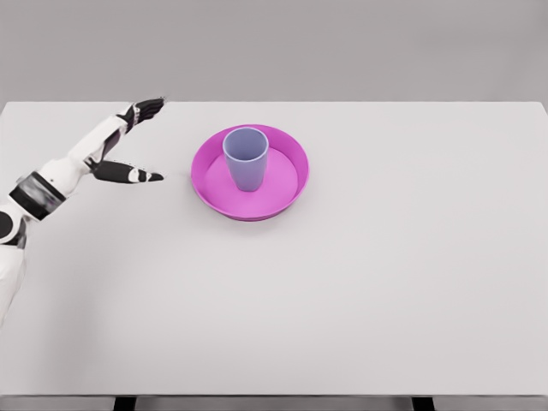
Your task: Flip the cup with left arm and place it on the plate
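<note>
- I see the cup (246, 158) standing upright with its open mouth up, a pale blue-grey tumbler, resting inside the plate (287, 193).
- The cup sits a little toward the left half of the plate's floor, with bare pink showing around its base on the near and right sides.
- The plate is magenta with a raised rim, and it lies flat on the table (360, 291), closer to the far edge than to the near edge and somewhat left of the table's middle.
- My left hand (128, 141) is off to the left of the plate, clear of both plate and cup, near the far left corner of the table.
- Its fingers (150, 106) are stretched out and spread wide apart, gripping nothing: the upper dark ones reach toward the far edge, while the thumb (137, 175) points along the table toward the plate and stops short of its rim.
- The white left forearm runs down from the hand toward the left edge of the table, with a dark band at the joint.
- I cannot see the right arm from the head camera at all.
- The table top is plain white, and dark leg tops show just under its near edge.
</note>
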You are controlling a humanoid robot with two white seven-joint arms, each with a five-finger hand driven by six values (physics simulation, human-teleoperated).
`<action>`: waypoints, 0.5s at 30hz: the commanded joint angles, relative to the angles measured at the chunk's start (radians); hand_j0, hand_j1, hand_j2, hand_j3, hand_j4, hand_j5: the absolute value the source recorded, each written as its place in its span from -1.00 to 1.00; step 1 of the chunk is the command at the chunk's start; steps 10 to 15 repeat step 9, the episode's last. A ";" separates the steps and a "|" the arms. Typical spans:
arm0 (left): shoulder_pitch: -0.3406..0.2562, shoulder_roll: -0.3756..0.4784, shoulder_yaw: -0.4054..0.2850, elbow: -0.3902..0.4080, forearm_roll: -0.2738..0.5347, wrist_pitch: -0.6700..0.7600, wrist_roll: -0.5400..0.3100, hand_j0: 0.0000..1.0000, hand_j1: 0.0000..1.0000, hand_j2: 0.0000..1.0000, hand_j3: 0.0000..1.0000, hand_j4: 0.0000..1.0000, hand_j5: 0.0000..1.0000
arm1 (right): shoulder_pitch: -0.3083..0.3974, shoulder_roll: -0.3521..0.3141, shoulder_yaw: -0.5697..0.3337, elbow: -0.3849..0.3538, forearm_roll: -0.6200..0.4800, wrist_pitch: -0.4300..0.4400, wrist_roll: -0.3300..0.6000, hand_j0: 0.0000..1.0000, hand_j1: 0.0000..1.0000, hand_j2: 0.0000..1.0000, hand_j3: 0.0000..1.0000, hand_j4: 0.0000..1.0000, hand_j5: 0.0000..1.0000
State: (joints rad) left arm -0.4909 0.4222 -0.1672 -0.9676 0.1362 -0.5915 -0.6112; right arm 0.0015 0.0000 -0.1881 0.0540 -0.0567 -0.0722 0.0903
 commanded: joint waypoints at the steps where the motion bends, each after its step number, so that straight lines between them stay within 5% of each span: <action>1: 0.000 0.061 0.001 -0.006 0.025 -0.019 0.000 1.00 1.00 1.00 1.00 1.00 1.00 | 0.000 0.000 0.001 0.001 0.000 0.000 0.000 1.00 1.00 1.00 1.00 1.00 1.00; 15: 0.020 0.090 0.008 0.001 0.020 -0.019 0.000 1.00 1.00 1.00 1.00 1.00 1.00 | 0.000 0.000 0.001 0.000 -0.002 -0.001 0.000 1.00 1.00 1.00 1.00 1.00 1.00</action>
